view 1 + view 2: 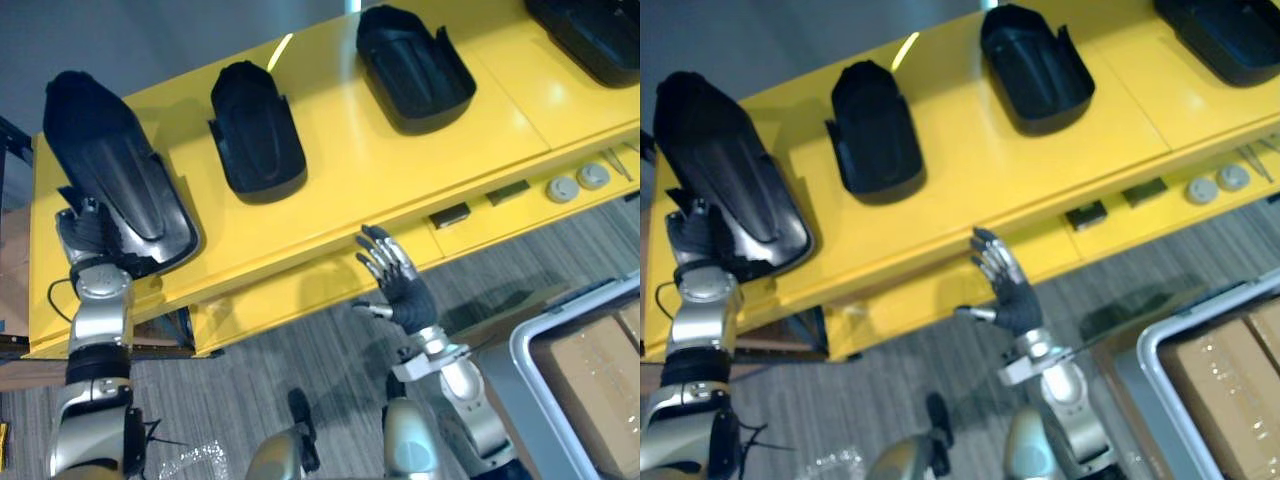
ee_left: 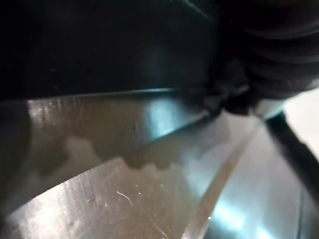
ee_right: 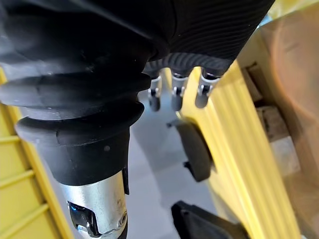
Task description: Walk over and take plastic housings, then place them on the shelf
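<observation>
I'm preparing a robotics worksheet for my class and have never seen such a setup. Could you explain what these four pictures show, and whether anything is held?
This is a humanoid robot with two arms. The two wide pictures come from cameras on its head, looking down. The two close-ups come from cameras on its wrists. Three black plastic housings lie on a yellow shelf. The left hand grips the near end of a fourth housing, held over the shelf. The right hand hangs open before the shelf's edge, holding nothing.
</observation>
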Available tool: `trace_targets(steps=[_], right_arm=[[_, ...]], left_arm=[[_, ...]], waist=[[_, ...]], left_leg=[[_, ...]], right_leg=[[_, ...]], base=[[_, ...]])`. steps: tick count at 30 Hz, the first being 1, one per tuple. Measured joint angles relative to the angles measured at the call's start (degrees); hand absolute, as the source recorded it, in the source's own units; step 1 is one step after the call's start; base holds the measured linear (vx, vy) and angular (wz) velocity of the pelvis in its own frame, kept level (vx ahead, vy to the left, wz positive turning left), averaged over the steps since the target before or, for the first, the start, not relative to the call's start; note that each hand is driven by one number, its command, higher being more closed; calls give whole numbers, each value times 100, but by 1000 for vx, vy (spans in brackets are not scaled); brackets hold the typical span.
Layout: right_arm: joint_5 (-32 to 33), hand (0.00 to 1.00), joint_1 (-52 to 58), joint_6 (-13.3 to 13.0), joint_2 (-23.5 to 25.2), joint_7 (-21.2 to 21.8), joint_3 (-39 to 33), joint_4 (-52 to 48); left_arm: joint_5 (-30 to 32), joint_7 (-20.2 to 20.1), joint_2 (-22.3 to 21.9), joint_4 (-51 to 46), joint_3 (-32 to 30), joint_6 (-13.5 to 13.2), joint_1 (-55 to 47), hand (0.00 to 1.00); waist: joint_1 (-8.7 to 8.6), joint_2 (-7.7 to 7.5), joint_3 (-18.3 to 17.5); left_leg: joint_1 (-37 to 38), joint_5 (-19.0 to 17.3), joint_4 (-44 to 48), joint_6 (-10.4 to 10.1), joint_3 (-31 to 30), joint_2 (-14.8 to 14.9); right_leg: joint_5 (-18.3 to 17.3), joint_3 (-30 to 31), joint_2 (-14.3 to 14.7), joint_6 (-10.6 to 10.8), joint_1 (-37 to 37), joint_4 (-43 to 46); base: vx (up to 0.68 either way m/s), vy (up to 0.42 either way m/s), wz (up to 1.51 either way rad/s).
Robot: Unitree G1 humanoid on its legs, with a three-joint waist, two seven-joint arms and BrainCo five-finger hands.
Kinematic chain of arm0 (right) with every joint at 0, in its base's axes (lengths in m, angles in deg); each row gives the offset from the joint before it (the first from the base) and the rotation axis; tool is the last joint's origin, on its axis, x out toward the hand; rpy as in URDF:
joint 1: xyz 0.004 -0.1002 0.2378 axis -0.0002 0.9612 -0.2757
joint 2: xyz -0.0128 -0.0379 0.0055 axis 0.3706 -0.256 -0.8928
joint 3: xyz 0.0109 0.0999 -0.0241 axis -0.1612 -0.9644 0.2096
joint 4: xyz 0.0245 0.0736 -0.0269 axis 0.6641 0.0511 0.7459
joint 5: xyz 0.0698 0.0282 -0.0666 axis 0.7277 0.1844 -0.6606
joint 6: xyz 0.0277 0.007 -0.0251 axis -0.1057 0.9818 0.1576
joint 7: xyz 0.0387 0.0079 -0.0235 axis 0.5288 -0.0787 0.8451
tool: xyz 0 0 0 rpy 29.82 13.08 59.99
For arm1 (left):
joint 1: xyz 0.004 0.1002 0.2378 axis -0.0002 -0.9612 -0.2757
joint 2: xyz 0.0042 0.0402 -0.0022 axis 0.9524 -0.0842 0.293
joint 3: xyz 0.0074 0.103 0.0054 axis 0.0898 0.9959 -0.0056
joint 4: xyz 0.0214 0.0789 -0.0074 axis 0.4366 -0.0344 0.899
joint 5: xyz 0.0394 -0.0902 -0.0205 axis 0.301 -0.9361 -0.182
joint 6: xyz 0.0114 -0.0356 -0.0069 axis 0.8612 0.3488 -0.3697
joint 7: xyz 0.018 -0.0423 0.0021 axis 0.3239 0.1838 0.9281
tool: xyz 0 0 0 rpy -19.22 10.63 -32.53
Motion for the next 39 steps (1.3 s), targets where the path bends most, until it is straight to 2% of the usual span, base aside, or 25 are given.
trace_targets(steps=[2, 7, 9, 13, 18, 23, 29, 30, 39], right_arm=[[0, 0, 53, 0, -10, 0, 0, -54], [0, 0, 148, 2, -37, 2, 0, -53], [0, 0, 195, 11, -49, 4, 6, -52], [0, 0, 195, 40, -134, 0, 93, -9], [7, 0, 174, 81, -220, 1, 139, 11], [16, 0, 114, 271, -244, 1, 110, 9], [136, 0, 5, 289, -321, 31, 89, -25], [161, 0, 0, 289, -332, 33, 88, -34], [176, 0, -42, 298, -335, 18, 88, -245]], left_arm=[[5, -116, 14, -4, -233, -1, -116, 100], [32, -412, 240, -3, -322, 56, -316, 100], [75, -516, 265, -3, -354, 124, -317, 100], [118, -848, 268, -2, -379, 184, -318, 100], [-2, -1542, 376, 219, -432, 578, -307, 100], [-255, -1611, 447, 490, -434, 586, -327, 100], [-414, -1600, 439, 650, -436, 598, -352, 100], [-449, -1582, 437, 666, -428, 626, -353, 0], [-641, -938, 421, 750, -420, 737, -327, 0]], waist=[[2, 25, 13], [72, 43, 21], [131, 103, 52], [128, 151, 73], [124, 152, 73], [123, 175, 85], [115, 228, 111], [115, 227, 110], [114, 227, 110]], left_leg=[[5, 0, 6, 0, 3, 1], [4, 7, 6, -11, -17, 6], [2, 9, 6, -9, -24, 0], [-51, 35, 6, -5, -104, -3], [-95, 72, -16, -5, -121, 6], [-88, 72, -16, -5, -51, 8], [-200, 76, 26, -11, 65, 11], [-208, 84, 26, -9, 70, 11], [-273, 134, 26, -9, 78, 0]], right_leg=[[-25, -10, -4, 0, -3, 28], [-63, -35, -3, -19, -17, 74], [-63, -39, -10, -18, -16, 74], [-63, -98, -25, -18, -29, 73], [-61, -122, -18, -18, -77, 79], [-62, -49, -4, -18, -124, 106], [-66, 39, 1, -23, -339, 227], [-69, 45, 1, -27, -368, 258], [-75, 65, -12, -35, -490, 376]], base=[[0, 0, 0], [1, -8, 1], [0, 0, 0], [-3, -9, 8], [-2, -7, 3], [-3, -8, -7], [-9, -8, -8], [0, 0, 0], [0, 0, 0]])
